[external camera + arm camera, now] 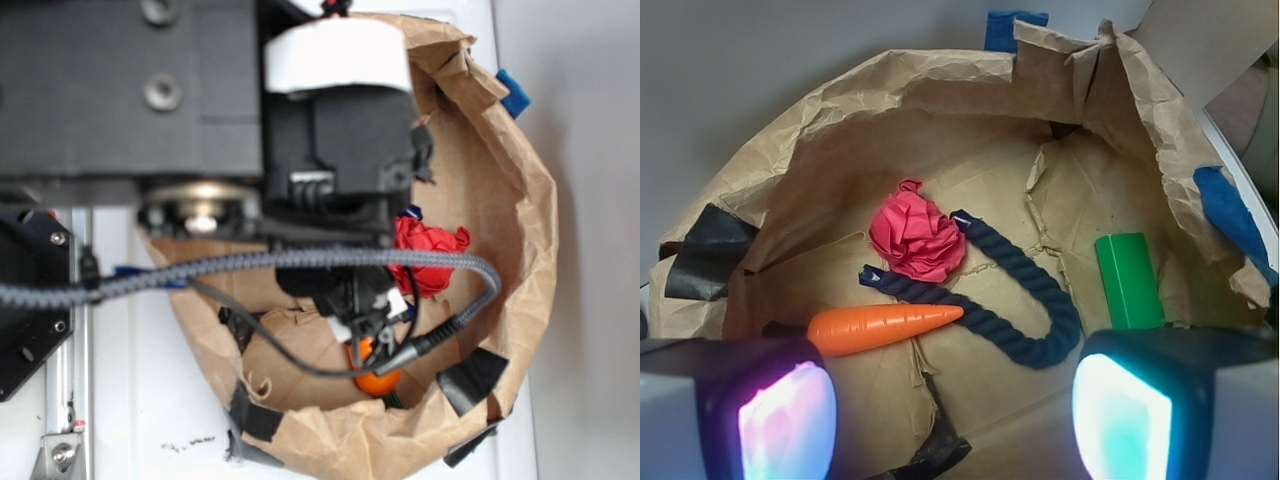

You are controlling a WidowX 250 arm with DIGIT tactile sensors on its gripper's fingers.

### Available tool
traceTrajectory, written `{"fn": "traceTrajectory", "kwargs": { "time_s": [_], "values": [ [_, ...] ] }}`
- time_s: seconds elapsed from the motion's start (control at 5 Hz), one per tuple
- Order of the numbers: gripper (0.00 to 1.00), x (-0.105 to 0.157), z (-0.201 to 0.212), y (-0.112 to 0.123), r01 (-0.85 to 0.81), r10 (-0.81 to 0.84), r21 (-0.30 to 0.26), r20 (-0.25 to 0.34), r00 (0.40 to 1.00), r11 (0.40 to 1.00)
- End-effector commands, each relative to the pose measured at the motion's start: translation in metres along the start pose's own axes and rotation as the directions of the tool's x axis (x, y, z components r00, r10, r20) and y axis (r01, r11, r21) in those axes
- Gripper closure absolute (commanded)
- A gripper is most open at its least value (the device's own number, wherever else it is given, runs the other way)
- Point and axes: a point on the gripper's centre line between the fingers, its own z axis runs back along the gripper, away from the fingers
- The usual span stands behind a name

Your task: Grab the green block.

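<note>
Crumpled brown paper forms a shallow walled nest [940, 90] on a white tabletop [130, 410], patched with strips of black tape [705, 250] and blue tape [1230, 215]. Inside, the green block [1129, 280] lies near the nest's right wall in the wrist view, its long side running away from the camera. A dark blue rope [1025, 300] curves in a U across the middle of the floor, its bend close to the block. A red wad [917, 238] of paper touches the rope's upper end, and an orange carrot [885, 328] lies just below the rope's lower end, pointing right. The gripper [950, 415] hangs above the near edge with its two fingers [785, 415] spread wide and holding nothing; the right finger sits just beside the block's near end.
</note>
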Motion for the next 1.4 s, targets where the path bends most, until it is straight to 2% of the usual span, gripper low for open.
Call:
{"fn": "traceTrajectory", "kwargs": {
  "time_s": [0.0,0.2,0.4,0.6,1.0,1.2],
  "values": [
    [0.00,0.004,-0.025,0.007,-0.020,0.019,0.018,0.083,0.996,1.000],
    [0.00,-0.002,-0.055,0.001,0.050,-0.050,0.001,0.072,0.996,0.999],
    [0.00,-0.006,-0.070,0.001,0.072,-0.073,0.014,0.071,0.995,0.997],
    [0.00,-0.007,-0.081,0.009,0.068,-0.068,-0.019,0.038,0.997,0.997],
    [0.00,-0.013,-0.084,0.040,0.057,-0.057,-0.038,0.005,0.998,0.998],
    [0.00,-0.015,-0.085,0.050,0.055,-0.055,-0.029,0.000,0.998,0.998]
  ]
}}
